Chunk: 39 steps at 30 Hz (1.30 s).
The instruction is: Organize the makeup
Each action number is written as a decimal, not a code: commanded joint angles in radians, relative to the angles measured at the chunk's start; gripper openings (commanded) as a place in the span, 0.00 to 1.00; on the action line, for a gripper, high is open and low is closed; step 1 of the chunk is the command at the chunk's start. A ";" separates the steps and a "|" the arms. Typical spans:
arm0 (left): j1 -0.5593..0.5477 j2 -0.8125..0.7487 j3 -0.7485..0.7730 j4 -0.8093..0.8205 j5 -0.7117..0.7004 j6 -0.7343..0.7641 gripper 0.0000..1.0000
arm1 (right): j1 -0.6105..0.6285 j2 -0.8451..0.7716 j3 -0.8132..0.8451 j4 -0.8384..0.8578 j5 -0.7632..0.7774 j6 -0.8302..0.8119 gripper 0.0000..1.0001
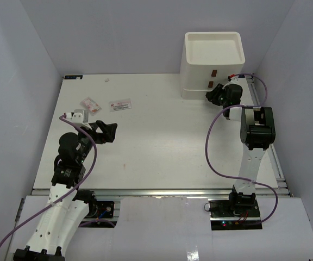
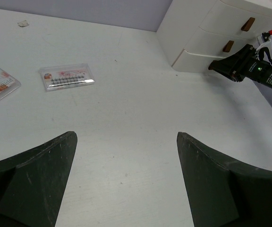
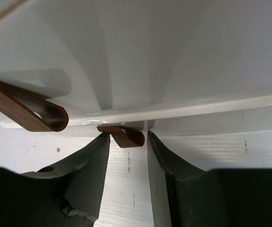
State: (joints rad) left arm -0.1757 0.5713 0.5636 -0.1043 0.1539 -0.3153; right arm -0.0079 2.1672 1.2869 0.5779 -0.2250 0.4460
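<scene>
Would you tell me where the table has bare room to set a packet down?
The wide middle of the table, between the left gripper and the right arm, is bare. Crowded: the packets far left, and the drawer unit, where the right gripper is closing on a handle.

Most of the table (image 1: 162,147) lies open; two flat packets (image 1: 120,105) lie far left. The drawer unit (image 1: 213,54) stands directly before the right end effector (image 1: 211,95), far right.
</scene>
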 commanded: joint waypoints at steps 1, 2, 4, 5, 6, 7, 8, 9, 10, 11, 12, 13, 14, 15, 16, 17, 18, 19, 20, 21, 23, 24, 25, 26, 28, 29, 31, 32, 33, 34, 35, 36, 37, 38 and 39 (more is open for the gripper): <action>0.006 0.005 0.006 0.008 0.006 0.002 0.98 | -0.004 0.027 0.037 0.063 0.005 -0.003 0.30; 0.007 0.005 0.007 0.007 0.005 0.002 0.98 | -0.004 0.027 0.030 0.073 -0.007 -0.005 0.24; 0.005 0.004 0.006 0.006 0.004 0.002 0.98 | -0.004 0.020 0.017 0.084 -0.019 -0.010 0.15; 0.006 0.004 0.006 0.006 0.004 0.002 0.98 | -0.005 0.014 0.008 0.090 -0.022 -0.011 0.12; 0.007 0.003 0.007 0.006 0.003 0.002 0.98 | -0.006 0.009 -0.004 0.099 -0.027 -0.012 0.10; 0.007 0.002 0.007 0.006 0.003 0.002 0.98 | -0.008 -0.001 -0.020 0.106 -0.033 -0.013 0.09; 0.007 0.002 0.007 0.006 0.003 0.002 0.98 | -0.010 -0.012 -0.036 0.113 -0.039 -0.014 0.08; 0.007 0.001 0.007 0.006 0.004 0.002 0.98 | -0.013 -0.023 -0.052 0.120 -0.044 -0.015 0.08; 0.006 -0.001 0.007 0.005 0.004 0.002 0.98 | -0.014 -0.045 -0.085 0.138 -0.052 -0.012 0.08; 0.005 -0.004 0.007 0.004 0.004 0.002 0.98 | -0.017 -0.067 -0.119 0.160 -0.062 -0.005 0.08; 0.005 -0.006 0.006 0.003 0.004 0.002 0.98 | -0.022 -0.084 -0.144 0.181 -0.074 0.004 0.08; 0.006 -0.010 0.007 0.003 0.004 0.002 0.98 | -0.023 -0.100 -0.170 0.183 -0.082 0.001 0.08; 0.007 -0.013 0.006 0.003 0.006 0.002 0.98 | -0.023 -0.118 -0.186 0.182 -0.085 -0.003 0.08; 0.007 -0.015 0.006 0.003 0.008 0.001 0.98 | -0.023 -0.137 -0.199 0.182 -0.088 -0.004 0.08; 0.006 -0.017 0.007 0.005 0.010 0.001 0.98 | -0.026 -0.157 -0.219 0.180 -0.094 -0.004 0.08; 0.007 -0.019 0.007 0.006 0.012 0.001 0.98 | -0.028 -0.180 -0.242 0.172 -0.102 0.000 0.08; 0.007 -0.021 0.006 0.005 0.014 0.000 0.98 | -0.031 -0.203 -0.265 0.163 -0.112 0.005 0.08; 0.007 -0.024 0.006 0.005 0.015 -0.001 0.98 | -0.034 -0.224 -0.288 0.154 -0.122 0.008 0.08; 0.007 -0.027 0.007 0.005 0.016 -0.001 0.98 | -0.037 -0.242 -0.309 0.145 -0.130 0.010 0.08; 0.007 -0.030 0.005 0.005 0.016 -0.001 0.98 | -0.041 -0.264 -0.333 0.134 -0.141 0.010 0.08; 0.005 -0.037 0.004 0.006 0.018 -0.002 0.98 | -0.046 -0.311 -0.388 0.109 -0.165 0.005 0.08; 0.005 -0.040 0.003 0.007 0.021 -0.002 0.98 | -0.048 -0.338 -0.418 0.095 -0.172 -0.003 0.08; 0.006 -0.041 0.003 0.008 0.025 -0.002 0.98 | -0.051 -0.361 -0.443 0.084 -0.178 -0.013 0.08; 0.007 -0.040 0.004 0.009 0.030 -0.003 0.98 | -0.054 -0.381 -0.463 0.077 -0.181 -0.023 0.08; 0.006 -0.035 0.002 0.012 0.042 -0.004 0.98 | -0.059 -0.399 -0.471 0.065 -0.185 -0.035 0.08; 0.005 -0.032 0.001 0.015 0.046 -0.004 0.98 | -0.063 -0.400 -0.468 0.055 -0.189 -0.043 0.09; 0.006 -0.021 0.001 0.016 0.060 -0.005 0.98 | -0.065 -0.394 -0.452 0.040 -0.194 -0.055 0.19; 0.007 -0.013 0.001 0.017 0.069 -0.005 0.98 | -0.066 -0.392 -0.443 0.031 -0.202 -0.067 0.28; 0.007 -0.003 0.002 0.018 0.080 -0.005 0.98 | -0.066 -0.391 -0.432 0.019 -0.210 -0.086 0.35; 0.006 0.006 0.003 0.018 0.087 -0.005 0.98 | -0.067 -0.398 -0.421 0.001 -0.219 -0.101 0.44; 0.006 0.015 0.005 0.018 0.095 -0.005 0.98 | -0.069 -0.411 -0.415 -0.016 -0.230 -0.114 0.51; 0.007 0.026 0.007 0.018 0.105 -0.005 0.98 | -0.071 -0.426 -0.414 -0.028 -0.243 -0.130 0.54; 0.006 0.041 0.009 0.018 0.120 -0.006 0.98 | -0.073 -0.448 -0.413 -0.049 -0.257 -0.148 0.58; 0.006 0.058 0.011 0.019 0.136 -0.008 0.98 | -0.075 -0.471 -0.412 -0.075 -0.274 -0.168 0.61; 0.007 0.080 0.015 0.020 0.153 -0.011 0.98 | -0.076 -0.497 -0.409 -0.111 -0.299 -0.196 0.62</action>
State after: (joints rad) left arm -0.1730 0.5972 0.5636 -0.0963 0.2283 -0.3164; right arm -0.0732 1.7807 0.8312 0.5477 -0.4363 0.3556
